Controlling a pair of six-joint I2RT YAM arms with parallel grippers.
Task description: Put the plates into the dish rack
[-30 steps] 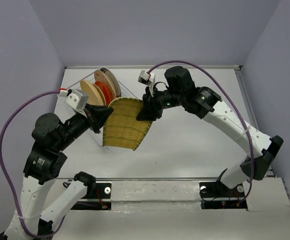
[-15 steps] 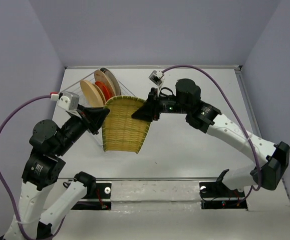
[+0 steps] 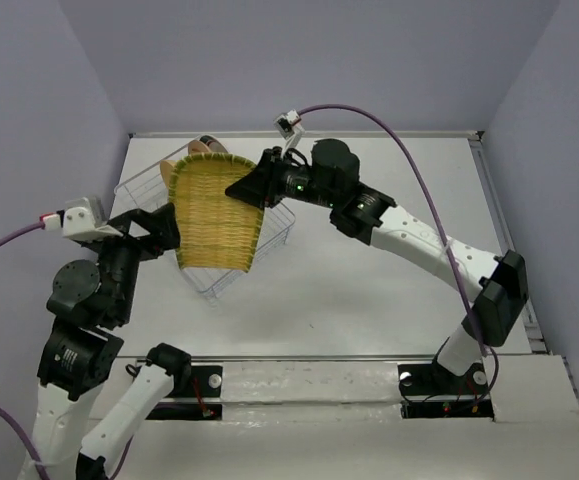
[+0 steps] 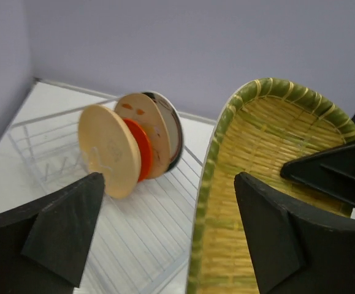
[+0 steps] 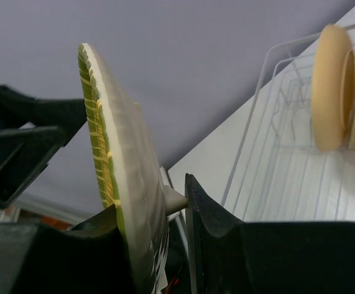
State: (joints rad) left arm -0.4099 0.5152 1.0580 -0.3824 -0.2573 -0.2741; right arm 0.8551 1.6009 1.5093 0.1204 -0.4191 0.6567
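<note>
1. The right gripper point(image 3: 237, 190) is pinching one edge of the yellow plate point(image 3: 214, 210). Its fingers are closed on the plate and are holding it up on its side.
2. The left gripper point(image 4: 168, 184) is standing wide open and is holding nothing. The plate's rim is sitting between its fingers, nearer the right one.
3. The dish rack point(image 4: 42, 147) is lying under and past both grippers. A cream plate point(image 4: 108, 150) and an orange plate point(image 4: 141, 156) are standing in it.
4. I think the plate is going into the rack now. Next, the right gripper should lower it straight into a free slot, then open.
5. The plate is looking squarish and woven, with a green rim.
</note>
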